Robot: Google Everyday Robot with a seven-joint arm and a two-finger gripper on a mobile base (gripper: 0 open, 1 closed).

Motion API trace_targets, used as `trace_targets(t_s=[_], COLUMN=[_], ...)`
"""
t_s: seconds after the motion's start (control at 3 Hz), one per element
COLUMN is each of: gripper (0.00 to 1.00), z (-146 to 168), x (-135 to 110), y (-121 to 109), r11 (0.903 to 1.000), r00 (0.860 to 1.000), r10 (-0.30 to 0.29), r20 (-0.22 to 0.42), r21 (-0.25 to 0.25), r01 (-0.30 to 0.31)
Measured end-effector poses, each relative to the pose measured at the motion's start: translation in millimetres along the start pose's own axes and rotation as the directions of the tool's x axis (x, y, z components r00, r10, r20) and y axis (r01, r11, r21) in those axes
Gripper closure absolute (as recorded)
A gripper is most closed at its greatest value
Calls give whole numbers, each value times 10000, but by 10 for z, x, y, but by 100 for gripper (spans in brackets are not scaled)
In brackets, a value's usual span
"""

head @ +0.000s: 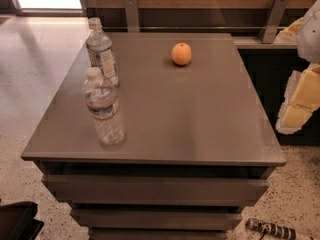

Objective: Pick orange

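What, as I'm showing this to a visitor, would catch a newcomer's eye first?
The orange, alone toward the far side of the grey table. Next, the near bottle and far bottle upright on its left side, and the claw hanging beyond its right edge.

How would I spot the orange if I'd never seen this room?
Find the grey table, with the gripper off its right edge. Toward its far edge, right of two bottles, sits the orange: the only round, orange-coloured thing there.
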State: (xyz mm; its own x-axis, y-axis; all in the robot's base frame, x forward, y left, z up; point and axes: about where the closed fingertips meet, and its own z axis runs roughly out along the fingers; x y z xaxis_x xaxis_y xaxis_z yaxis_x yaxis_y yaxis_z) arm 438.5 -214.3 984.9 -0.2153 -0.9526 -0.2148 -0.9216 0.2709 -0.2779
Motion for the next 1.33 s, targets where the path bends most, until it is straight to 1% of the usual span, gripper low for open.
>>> trace_targets(t_s=[0.33, 0.67, 1.0, 1.33], gripper=[0, 0, 0, 0], z=[0, -45, -25, 127], x=[0, -66, -133, -162], y=[0, -236, -576, -834], r11=[10000, 9989, 9922, 9750], r00=[10000, 9995, 9951, 9752], r10=[0, 57, 503, 1344], r20=[1, 310, 849, 1756], r21=[2, 453, 1098, 1524], r01=[0, -71, -596, -1618])
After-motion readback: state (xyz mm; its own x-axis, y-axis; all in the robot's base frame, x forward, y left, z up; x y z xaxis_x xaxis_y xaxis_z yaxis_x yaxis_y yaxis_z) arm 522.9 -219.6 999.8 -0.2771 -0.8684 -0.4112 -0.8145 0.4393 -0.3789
